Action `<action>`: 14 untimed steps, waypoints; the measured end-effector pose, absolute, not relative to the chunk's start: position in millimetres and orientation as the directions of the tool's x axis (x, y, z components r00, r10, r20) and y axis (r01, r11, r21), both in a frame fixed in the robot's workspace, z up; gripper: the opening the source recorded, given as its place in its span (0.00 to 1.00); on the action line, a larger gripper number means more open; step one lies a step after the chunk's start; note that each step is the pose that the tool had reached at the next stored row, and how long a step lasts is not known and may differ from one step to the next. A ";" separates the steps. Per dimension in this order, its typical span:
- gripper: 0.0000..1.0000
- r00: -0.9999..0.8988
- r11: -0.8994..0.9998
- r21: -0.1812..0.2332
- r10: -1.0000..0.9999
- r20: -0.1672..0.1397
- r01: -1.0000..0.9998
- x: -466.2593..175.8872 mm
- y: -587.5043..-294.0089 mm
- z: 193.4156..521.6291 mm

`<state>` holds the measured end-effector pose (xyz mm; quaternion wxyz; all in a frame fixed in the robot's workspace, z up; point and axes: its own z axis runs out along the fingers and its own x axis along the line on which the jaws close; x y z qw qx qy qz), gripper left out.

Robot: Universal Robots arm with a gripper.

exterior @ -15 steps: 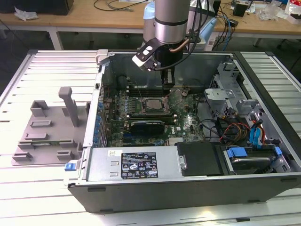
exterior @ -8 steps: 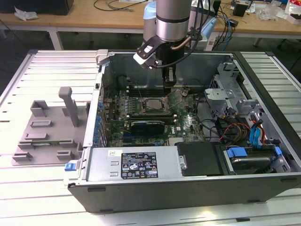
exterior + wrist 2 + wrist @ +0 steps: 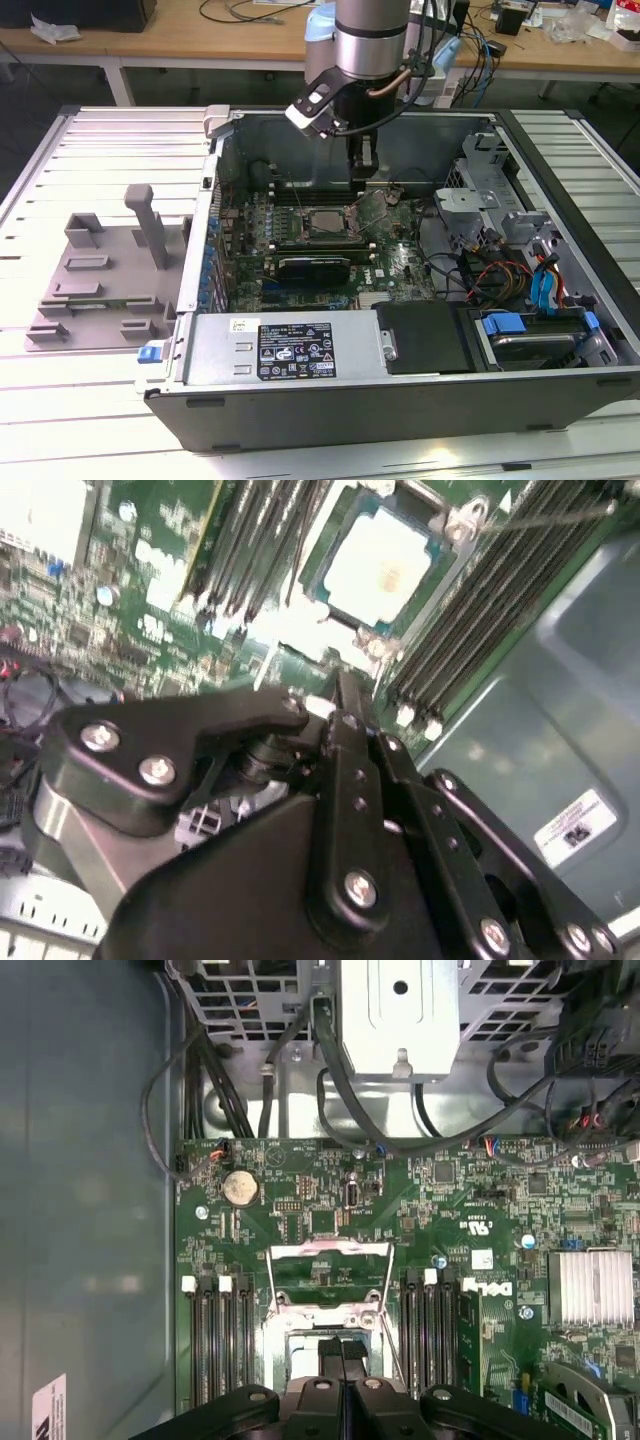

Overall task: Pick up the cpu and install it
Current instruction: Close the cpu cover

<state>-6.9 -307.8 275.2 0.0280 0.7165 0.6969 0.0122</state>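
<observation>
Closest to the exterior camera stands the dark front wall of an open computer case (image 3: 300, 420). Deep inside it is the black socket frame (image 3: 296, 226). The cpu (image 3: 322, 224) lies flat within that frame, silver top up. The frame's metal bracket (image 3: 372, 207) is tilted up on the side toward the exterior view's right. The arm's gripper (image 3: 362, 168) hangs just above the frame, beside the bracket. A grey tray (image 3: 95, 290) lies well apart from the frame, toward the exterior view's left. In the second wrist view, the black gripper (image 3: 345, 690) is in the foreground. The cpu (image 3: 382, 565) sits in the frame beyond its tip, with memory slots (image 3: 480, 600) just beside the frame. In the first wrist view, the gripper (image 3: 340, 1348) hovers over the frame, fingers pressed together and gripping nothing.
</observation>
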 end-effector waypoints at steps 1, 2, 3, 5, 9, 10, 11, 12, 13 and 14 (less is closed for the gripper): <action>0.11 0.028 -0.027 0.057 0.999 -0.021 0.998 -2.9 -307.8 275.1; 0.11 0.028 -0.027 0.057 0.999 -0.021 0.998 0.4 -307.8 275.1; 0.11 0.028 -0.027 0.057 0.999 -0.022 0.998 6.9 -307.8 275.1; 0.11 0.028 -0.027 0.057 0.999 -0.022 0.998 14.8 -307.8 275.1; 0.11 0.028 -0.027 0.052 0.999 -0.022 0.998 35.3 -307.7 273.7; 0.11 0.028 -0.027 0.051 0.999 -0.022 0.998 38.1 -307.8 273.2; 0.11 0.028 -0.027 0.051 0.999 -0.022 0.998 40.7 -307.8 272.7; 0.11 0.028 -0.027 0.050 0.999 -0.022 0.998 44.8 -307.7 271.7; 0.11 0.028 -0.027 0.049 0.999 -0.022 0.998 50.5 -307.8 269.9; 0.11 0.028 -0.027 0.047 0.999 -0.022 0.999 54.0 -307.8 267.0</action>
